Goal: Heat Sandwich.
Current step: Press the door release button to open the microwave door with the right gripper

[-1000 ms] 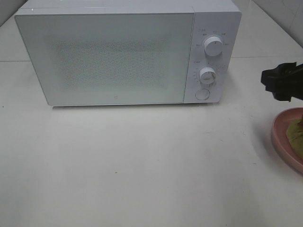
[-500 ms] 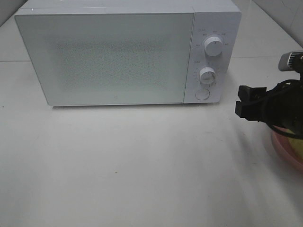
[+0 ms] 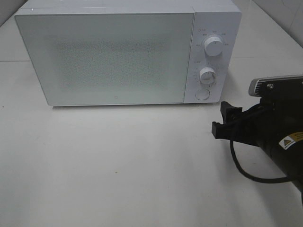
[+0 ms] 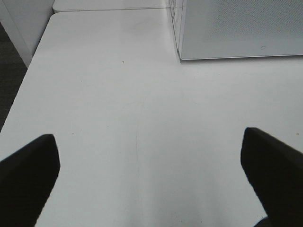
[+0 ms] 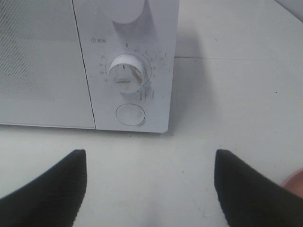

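Front: a broad bare stretch of table (image 3: 118, 165) runs ahead of the microwave (image 3: 118, 56), room to sweep across.
Back: the microwave walls off the rear, its door (image 3: 109, 56) shut flat.
Right: the right arm (image 3: 279, 137) and its looping cable (image 3: 246, 172) crowd that corner; the right gripper (image 3: 218, 118), jaws apart, has bare table between it and the lower knob (image 5: 125, 72) and round button (image 5: 130, 114).
Right edge: a sliver of pink plate (image 5: 294, 183) sits near one finger.
Left: the left gripper (image 4: 151, 175) spreads wide over bare table, microwave well ahead.

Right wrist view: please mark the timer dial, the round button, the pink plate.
timer dial (image 5: 125, 72), right wrist view, front face
round button (image 5: 130, 115), right wrist view, centre
pink plate (image 5: 296, 184), right wrist view, rim
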Robot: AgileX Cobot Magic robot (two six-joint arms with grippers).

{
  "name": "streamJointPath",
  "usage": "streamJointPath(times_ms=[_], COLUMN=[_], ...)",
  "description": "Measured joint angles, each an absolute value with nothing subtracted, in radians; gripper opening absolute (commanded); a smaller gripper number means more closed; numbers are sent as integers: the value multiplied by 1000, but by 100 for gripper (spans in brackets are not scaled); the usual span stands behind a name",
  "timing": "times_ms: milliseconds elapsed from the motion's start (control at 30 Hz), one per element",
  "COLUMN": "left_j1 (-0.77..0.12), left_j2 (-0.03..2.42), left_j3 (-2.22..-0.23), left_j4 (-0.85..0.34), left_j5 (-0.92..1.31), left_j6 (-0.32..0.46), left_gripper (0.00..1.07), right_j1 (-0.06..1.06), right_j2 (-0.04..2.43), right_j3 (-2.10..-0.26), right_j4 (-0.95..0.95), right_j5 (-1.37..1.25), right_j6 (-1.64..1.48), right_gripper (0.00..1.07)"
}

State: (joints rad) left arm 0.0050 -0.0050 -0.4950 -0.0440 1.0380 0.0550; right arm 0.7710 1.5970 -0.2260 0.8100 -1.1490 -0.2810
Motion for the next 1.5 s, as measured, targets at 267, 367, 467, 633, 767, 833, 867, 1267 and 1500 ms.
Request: streamJointPath(times_ms=[267, 367, 467, 633, 767, 833, 867, 1267, 1500], left_j1=[5, 5, 5, 5, 5, 5, 5, 5, 5], left_j2=[-5, -5, -5, -5, -5, -5, -5, -5, -5], left_j3=[-495, -495, -495, -495, -495, -495, -495, -495, -495], left_j4=[-44, -44, -44, -44, -44, -44, -44, -44, -44], left_j5=[1038, 1038, 1038, 1038, 1038, 1038, 1038, 1038, 1038], left_j6=[55, 55, 55, 55, 55, 55, 55, 55, 55], left_gripper=[102, 102, 102, 102, 102, 102, 102, 102, 102], right_j1=[860, 861, 861, 861, 861, 861, 861, 861, 861], right_j2=[1662, 1664, 1664, 1664, 1665, 1665, 1665, 1665, 1665], right_j3=[-226, -226, -226, -226, -226, -226, -226, -226, -226], right_j4=[912, 914, 920, 921, 923, 923, 924, 925, 925], right_j5=[-1169, -1181, -1189, -1190, -1191, -1191, -1193, -1198, -1197], right_j6=[-279, -273, -196, 26, 217, 269, 364, 1087, 1206], right_gripper=[74, 74, 74, 74, 74, 74, 74, 60, 24])
